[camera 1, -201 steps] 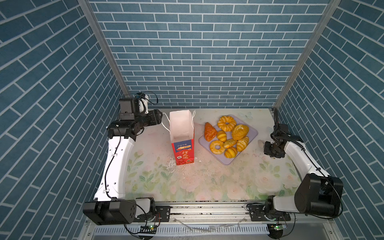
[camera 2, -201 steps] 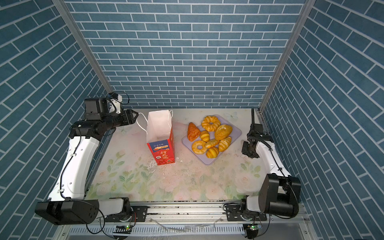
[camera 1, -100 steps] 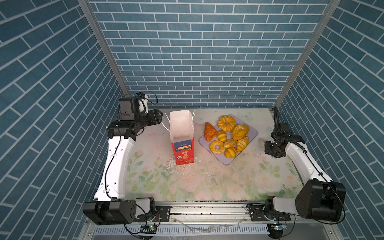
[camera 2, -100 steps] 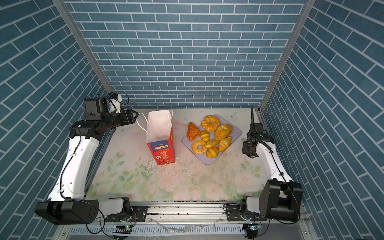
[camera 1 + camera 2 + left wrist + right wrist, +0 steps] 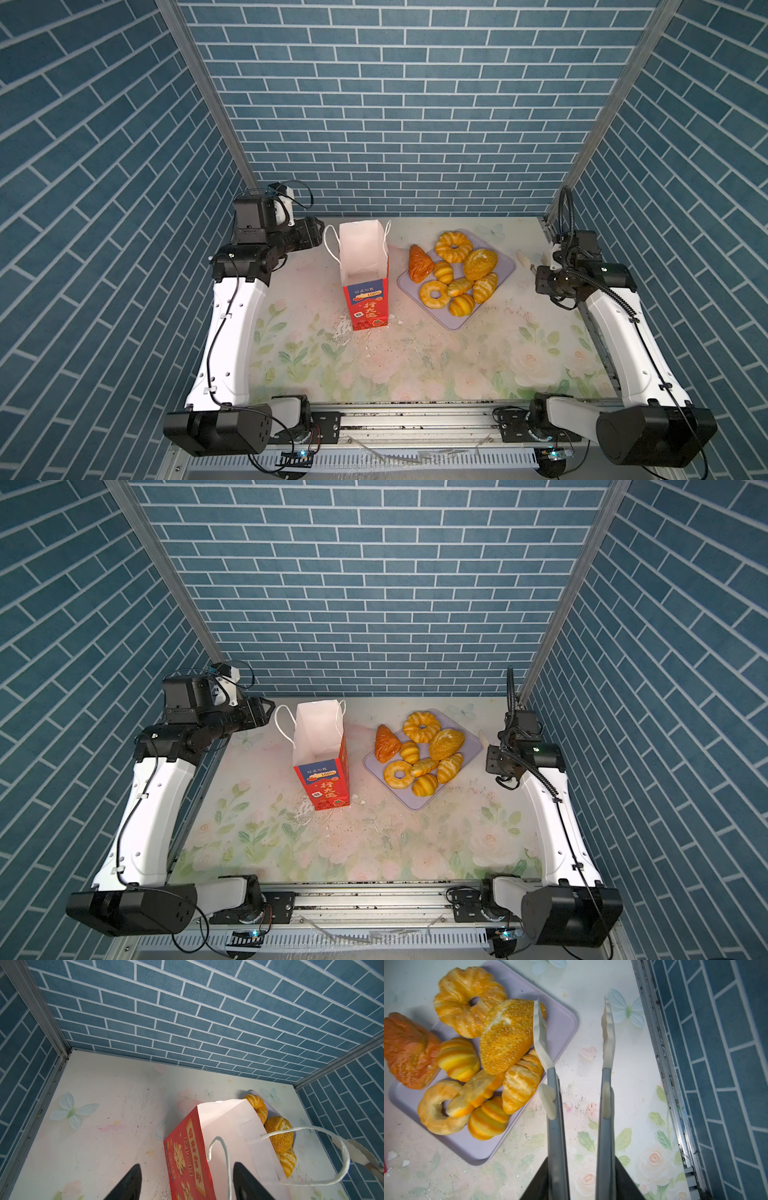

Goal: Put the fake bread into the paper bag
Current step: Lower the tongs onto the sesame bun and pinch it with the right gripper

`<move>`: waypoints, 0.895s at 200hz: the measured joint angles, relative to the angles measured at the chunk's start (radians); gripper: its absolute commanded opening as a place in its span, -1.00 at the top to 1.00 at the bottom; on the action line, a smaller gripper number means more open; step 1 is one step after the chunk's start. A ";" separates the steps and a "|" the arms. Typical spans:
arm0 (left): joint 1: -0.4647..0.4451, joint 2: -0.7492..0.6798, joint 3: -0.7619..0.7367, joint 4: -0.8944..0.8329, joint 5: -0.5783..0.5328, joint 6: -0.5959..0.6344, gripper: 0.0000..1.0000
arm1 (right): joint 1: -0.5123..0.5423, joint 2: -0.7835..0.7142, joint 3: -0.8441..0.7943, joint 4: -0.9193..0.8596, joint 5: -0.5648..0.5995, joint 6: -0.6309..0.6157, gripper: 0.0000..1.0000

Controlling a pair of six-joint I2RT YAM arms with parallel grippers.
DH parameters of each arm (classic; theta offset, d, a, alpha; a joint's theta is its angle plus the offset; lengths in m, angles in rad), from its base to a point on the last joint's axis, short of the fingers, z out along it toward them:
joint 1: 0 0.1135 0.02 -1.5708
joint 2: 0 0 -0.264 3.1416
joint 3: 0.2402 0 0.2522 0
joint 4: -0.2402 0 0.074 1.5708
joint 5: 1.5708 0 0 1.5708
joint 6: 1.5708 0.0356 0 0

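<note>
The fake bread (image 5: 453, 270) sits piled on the lilac tray (image 5: 457, 323) beside the upright paper bag (image 5: 365, 299). Our right gripper (image 5: 581, 1165) clamps tongs (image 5: 554, 1126), tips apart, empty; left gripper (image 5: 186, 1166) gapes wide by the bag. Glossy, probably light and slippery: we'd pinch a roll (image 5: 458, 1059) across its middle.

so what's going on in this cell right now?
Nothing is bagged yet. The right gripper holds a pair of tongs, tips apart, beside the lilac tray where all the fake bread lies. The left gripper is open and empty next to the upright paper bag, which looks empty inside.
</note>
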 measured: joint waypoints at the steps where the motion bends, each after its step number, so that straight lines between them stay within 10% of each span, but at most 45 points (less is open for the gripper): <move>1: 0.000 -0.002 -0.001 0.002 0.000 0.000 -0.42 | 0.003 0.000 0.002 -0.001 -0.001 0.000 0.15; 179: 0.000 -0.044 -0.058 0.032 -0.005 -0.010 -0.42 | 0.312 0.370 0.273 -0.069 0.037 0.019 0.05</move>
